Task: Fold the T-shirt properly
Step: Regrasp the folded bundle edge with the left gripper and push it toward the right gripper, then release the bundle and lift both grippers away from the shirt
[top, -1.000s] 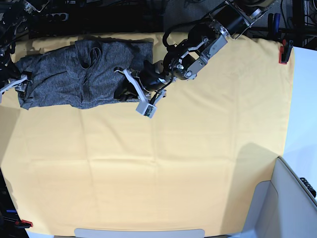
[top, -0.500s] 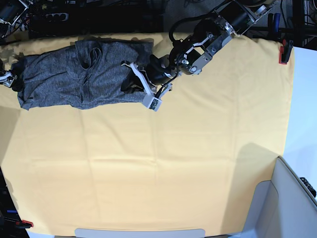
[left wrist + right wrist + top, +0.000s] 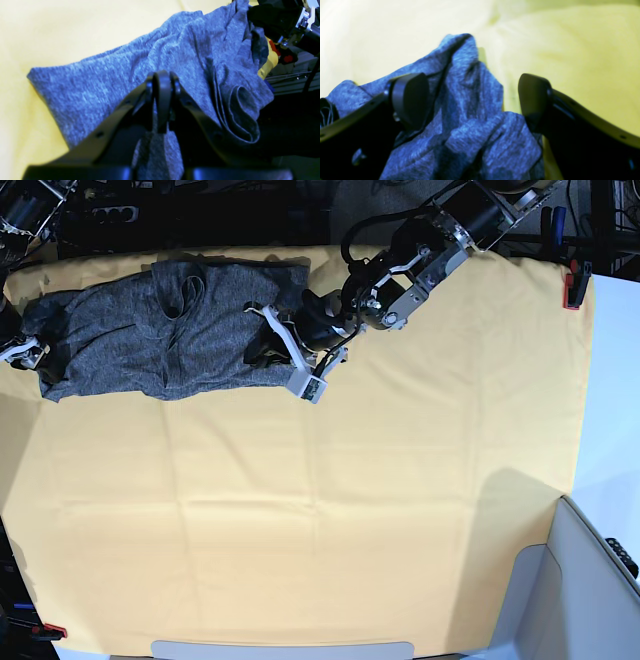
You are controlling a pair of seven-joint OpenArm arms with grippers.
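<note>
T-shirt (image 3: 165,330) is lying bunched and partly doubled over at the far edge of the desk, spread between our two tools. We are holding our left tool (image 3: 162,82) with its tips pressed together — in the left wrist view grey knit is showing between and below the black arms, so we judge that it is shut on nothing, above the shirt. Just ahead of it the fabric is rolling into a curled hem, and a rumpled slope of cloth is rising beyond that.

We are keeping our right tool (image 3: 475,100) spread wide, one pad (image 3: 411,98) on each side of a ridge of the shirt's other end. It is not gripping anything; we take this as readying a bite on that end. Whether the pads are touching the cloth we cannot tell.

Yellow cloth (image 3: 330,510) is covering the desk under both tools, lightly creased, with red clamps (image 3: 572,288) pinning it at the corners. Behind the shirt we are seeing dark equipment and cables — beside the desk, a pale grey bin (image 3: 585,580).
</note>
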